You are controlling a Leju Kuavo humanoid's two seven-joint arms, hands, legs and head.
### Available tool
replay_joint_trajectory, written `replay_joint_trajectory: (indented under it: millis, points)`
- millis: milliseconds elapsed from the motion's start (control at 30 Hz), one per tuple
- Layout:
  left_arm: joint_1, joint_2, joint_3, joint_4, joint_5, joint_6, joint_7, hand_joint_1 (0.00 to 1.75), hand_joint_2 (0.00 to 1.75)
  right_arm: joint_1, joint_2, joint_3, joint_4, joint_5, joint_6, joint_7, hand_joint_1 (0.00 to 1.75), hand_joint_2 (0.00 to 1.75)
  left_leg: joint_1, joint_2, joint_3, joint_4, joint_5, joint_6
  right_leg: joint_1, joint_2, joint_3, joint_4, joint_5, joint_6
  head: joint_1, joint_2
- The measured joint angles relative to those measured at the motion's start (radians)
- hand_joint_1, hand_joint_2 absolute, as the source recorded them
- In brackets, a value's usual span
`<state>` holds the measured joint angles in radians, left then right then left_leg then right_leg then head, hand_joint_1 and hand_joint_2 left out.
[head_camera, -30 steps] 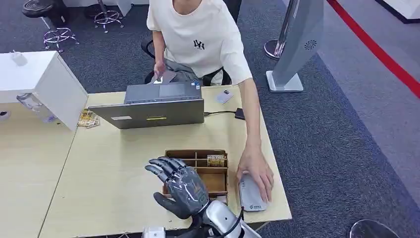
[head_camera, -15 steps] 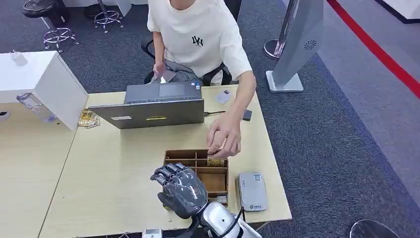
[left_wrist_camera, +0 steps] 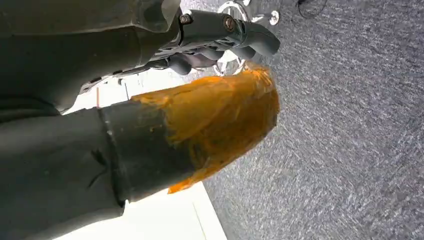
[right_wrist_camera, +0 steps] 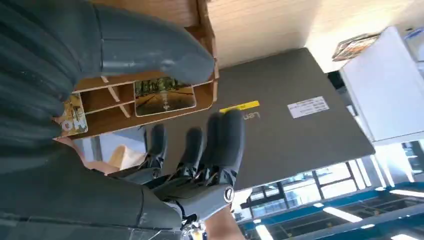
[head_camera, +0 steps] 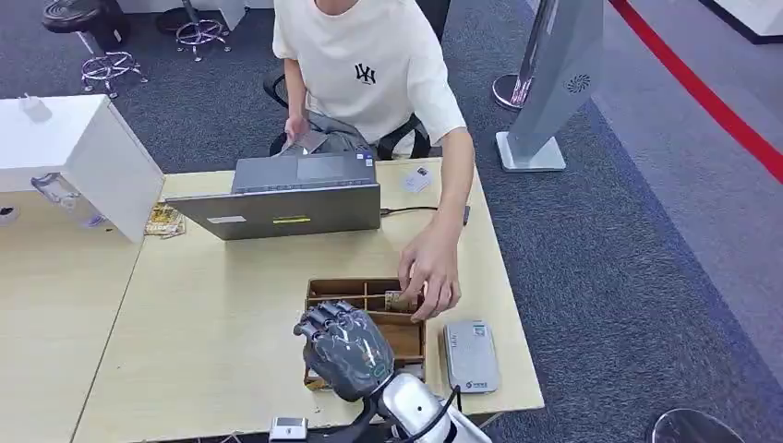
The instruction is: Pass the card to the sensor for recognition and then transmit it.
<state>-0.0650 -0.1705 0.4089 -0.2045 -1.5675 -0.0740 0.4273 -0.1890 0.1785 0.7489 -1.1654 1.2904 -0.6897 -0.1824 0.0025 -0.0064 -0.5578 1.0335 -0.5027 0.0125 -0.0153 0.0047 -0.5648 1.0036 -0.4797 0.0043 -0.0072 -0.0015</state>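
Beyond my right hand [head_camera: 346,351], empty with fingers apart, the wooden box [head_camera: 323,289] holds cards [right_wrist_camera: 164,96]; their print is unreadable.

We see the head view evenly and brightly lit from above, with soft, short shadows: a faint one lies under the person's hand [head_camera: 431,269] near the tabletop's [head_camera: 212,305] right edge, and another under the laptop [head_camera: 286,210] at its far edge. Nothing glares there, and the focus is fair throughout, though fine print stays unreadable. In the left wrist view the left hand [left_wrist_camera: 220,37] is dark and soft, an orange wrapping covers its thumb tip in the middle, and the carpet [left_wrist_camera: 350,125] looks grainy. In the right wrist view the right hand [right_wrist_camera: 200,150] is dim and out of focus, while bright ceiling strips flare near one corner.
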Motion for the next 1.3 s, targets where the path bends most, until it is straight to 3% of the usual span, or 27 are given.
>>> replay_joint_trajectory:
  millis: [67,133,267,567,833,1067,1300]
  points:
    - [0.0,0.0,-0.009,0.0,0.0,0.0,0.0,0.0,0.0,0.0,0.005,-0.013,0.0,0.008,0.0,0.001,1.15,1.75,0.0,0.0,0.0,0.0,0.0,0.0,0.0,0.0,0.0,0.0,0.0,0.0,0.0,0.0]
    - [0.0,0.0,-0.017,0.0,0.0,-0.001,0.0,0.0,0.0,0.0,0.01,-0.027,0.0,0.015,0.0,0.002,1.03,1.75,0.0,0.0,0.0,0.0,0.0,0.0,0.0,0.0,0.0,0.0,0.0,0.0,0.0,0.0]
    - [0.0,0.001,-0.035,0.0,0.0,-0.002,0.0,0.0,0.0,0.0,0.018,-0.05,0.001,0.023,0.0,0.003,1.03,1.75,0.0,0.0,0.0,0.0,0.0,0.0,0.0,0.0,0.0,0.0,0.0,0.0,0.0,0.0]
    - [-0.001,0.002,-0.06,0.0,0.0,-0.002,-0.002,0.0,0.0,-0.001,0.028,-0.084,0.002,0.031,0.0,0.003,0.8,1.75,0.0,0.0,0.0,0.0,0.0,0.0,0.0,0.0,0.0,0.0,0.0,0.0,0.0,0.0]
    - [-0.003,0.002,-0.088,0.0,0.0,-0.003,-0.006,0.0,0.0,-0.002,0.037,-0.113,0.003,0.03,0.0,-0.002,0.86,1.75,0.0,0.0,0.0,0.0,0.0,0.0,0.0,0.0,0.0,0.0,0.0,0.0,0.0,0.0]
    - [-0.003,0.002,-0.094,0.0,0.0,-0.004,-0.006,0.0,0.0,0.006,0.038,-0.129,-0.007,-0.056,0.0,-0.027,0.8,1.75,0.0,0.0,0.0,0.0,0.0,0.0,0.0,0.0,0.0,0.0,0.0,0.0,0.0,0.0]
    - [-0.003,0.002,-0.095,0.0,0.0,-0.004,-0.006,0.0,0.0,0.029,0.007,-0.129,-0.051,-0.104,-0.001,0.002,0.73,1.75,0.0,0.0,0.0,0.0,0.0,0.0,0.0,0.0,0.0,0.0,0.0,0.0,0.0,0.0]
